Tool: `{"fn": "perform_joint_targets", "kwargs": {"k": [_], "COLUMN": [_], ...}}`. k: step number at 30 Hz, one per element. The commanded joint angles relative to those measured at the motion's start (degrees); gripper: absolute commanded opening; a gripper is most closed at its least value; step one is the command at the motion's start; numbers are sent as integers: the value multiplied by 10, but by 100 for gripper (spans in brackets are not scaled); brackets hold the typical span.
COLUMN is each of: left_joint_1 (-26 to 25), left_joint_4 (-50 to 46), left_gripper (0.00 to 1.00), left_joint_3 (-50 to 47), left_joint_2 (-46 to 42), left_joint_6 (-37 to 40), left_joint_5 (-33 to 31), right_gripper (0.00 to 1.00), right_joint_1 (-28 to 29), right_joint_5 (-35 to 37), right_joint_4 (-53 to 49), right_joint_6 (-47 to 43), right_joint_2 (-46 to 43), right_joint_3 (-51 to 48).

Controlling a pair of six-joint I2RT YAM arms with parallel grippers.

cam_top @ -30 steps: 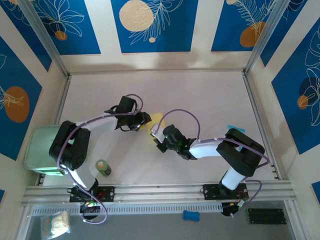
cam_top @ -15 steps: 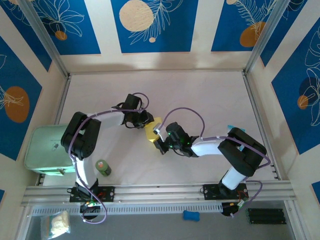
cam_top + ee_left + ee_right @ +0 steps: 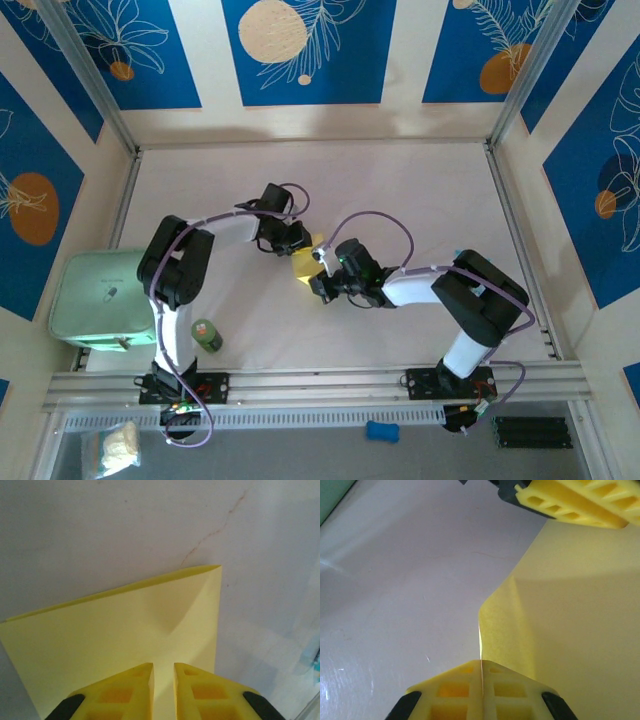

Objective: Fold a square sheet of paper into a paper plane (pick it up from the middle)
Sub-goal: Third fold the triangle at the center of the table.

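Two grippers, one sheet: right gripper (image 3: 481,664) pressed together on an edge of the thin pale-yellow square sheet of paper (image 3: 580,605); left gripper (image 3: 163,667) a narrow slit apart over its middle, hard to tell whether pinching. Sheet mid-table between both, bare white tabletop (image 3: 420,190) open all round

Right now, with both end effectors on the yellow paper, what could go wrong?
The right end effector pinches only the buckled edge of the sheet of paper; pulling could tear it or let it slip. The left end effector has its jaws slightly apart over the sheet, so the sheet may shift and skew the fold.
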Motion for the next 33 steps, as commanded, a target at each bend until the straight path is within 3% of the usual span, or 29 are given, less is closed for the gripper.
{"fn": "perform_joint_targets", "kwargs": {"k": [1, 18, 33], "left_joint_1": [-7, -14, -18], "left_joint_4": [-66, -91, -112], "left_gripper": [17, 14, 12], "left_joint_3": [22, 46, 56], "left_joint_2": [17, 49, 61], "left_joint_6": [48, 65, 83], "left_joint_5": [-15, -16, -26], "right_gripper": [2, 1, 0], "right_joint_1": [-8, -10, -22], "right_joint_5": [-6, 104, 131], "right_joint_4": [-19, -92, -115], "right_joint_6": [20, 64, 63], "right_joint_2": [7, 27, 17], "right_joint_3": [17, 49, 64]}}
